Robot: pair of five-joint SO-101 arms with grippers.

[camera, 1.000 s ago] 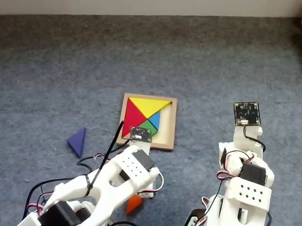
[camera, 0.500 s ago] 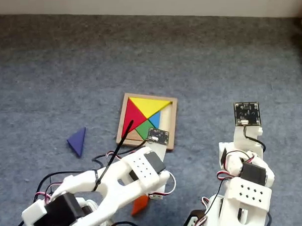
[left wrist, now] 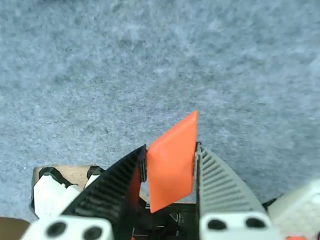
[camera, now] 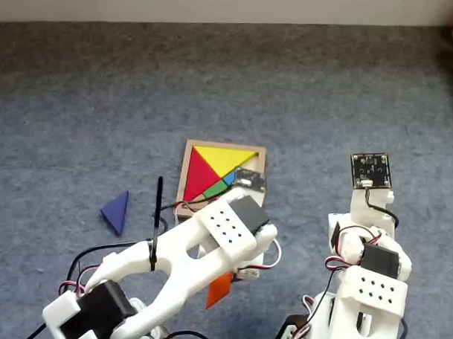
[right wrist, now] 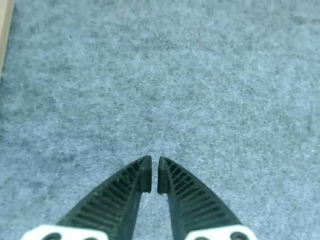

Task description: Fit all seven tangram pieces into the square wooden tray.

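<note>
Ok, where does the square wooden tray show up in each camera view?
High view: wooden tray at the centre, its near side under the left arm.
Left wrist view: not in sight, with the left claw holding the orange piece.
Right wrist view: a sliver of its edge at the picture's border.
Shared landmark: the grey carpet.

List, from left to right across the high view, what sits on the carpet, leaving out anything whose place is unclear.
In order: blue triangle → wooden tray → right arm.
</note>
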